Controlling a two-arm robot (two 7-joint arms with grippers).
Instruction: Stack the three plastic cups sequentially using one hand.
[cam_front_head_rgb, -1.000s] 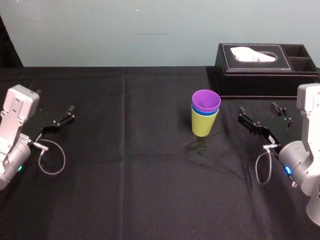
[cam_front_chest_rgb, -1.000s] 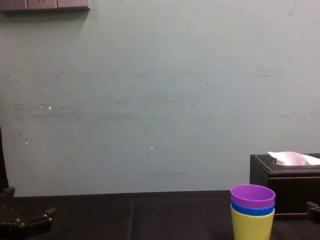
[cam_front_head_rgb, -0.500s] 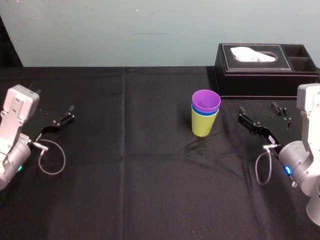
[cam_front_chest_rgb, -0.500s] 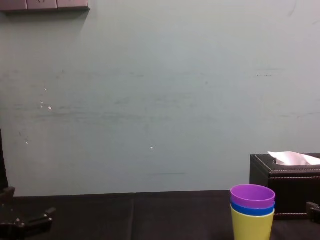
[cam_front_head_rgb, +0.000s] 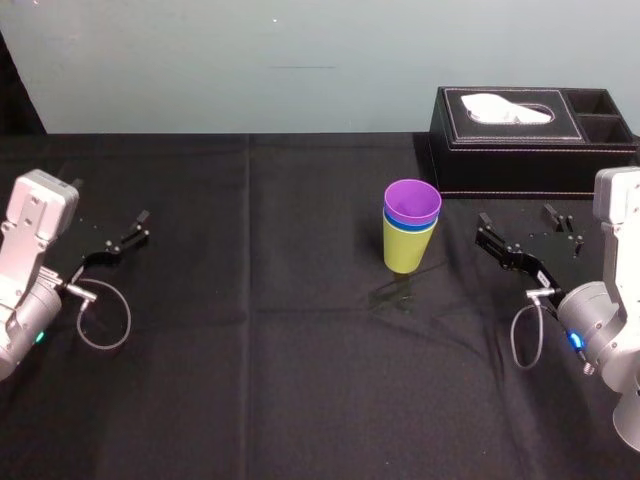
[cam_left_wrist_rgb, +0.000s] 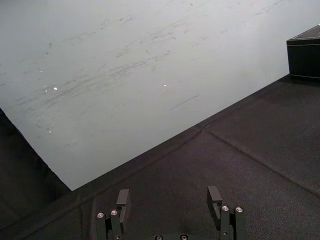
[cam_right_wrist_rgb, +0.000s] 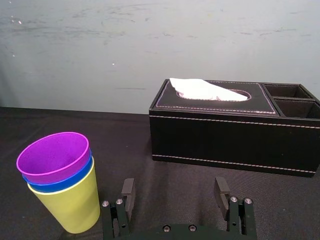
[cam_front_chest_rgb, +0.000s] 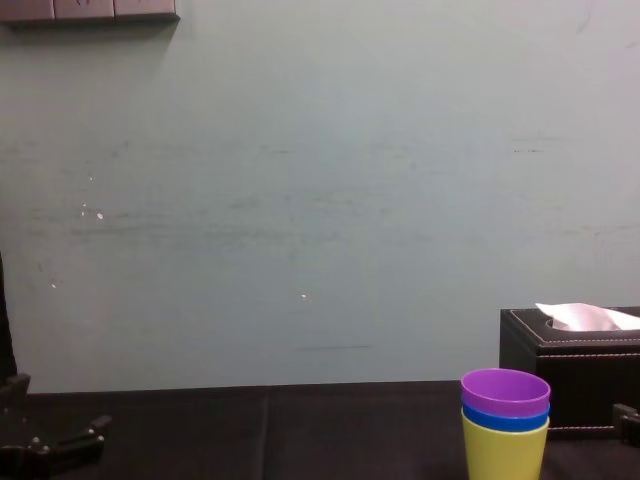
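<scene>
The three plastic cups stand nested in one upright stack (cam_front_head_rgb: 410, 238) right of the table's middle: yellow-green (cam_right_wrist_rgb: 70, 205) at the bottom, a blue rim (cam_right_wrist_rgb: 62, 182) in the middle, purple (cam_right_wrist_rgb: 54, 154) on top. The chest view shows the stack (cam_front_chest_rgb: 505, 428) from the side. My right gripper (cam_front_head_rgb: 516, 216) hovers low to the right of the stack, apart from it. In the right wrist view that gripper (cam_right_wrist_rgb: 174, 189) is open with nothing between its fingers. At the far left my left gripper (cam_left_wrist_rgb: 168, 197) is parked open and empty.
A black leather tissue box (cam_front_head_rgb: 535, 140) with a white tissue stands at the back right, behind my right gripper and close to the stack. The black cloth-covered table (cam_front_head_rgb: 250, 350) runs back to a pale wall.
</scene>
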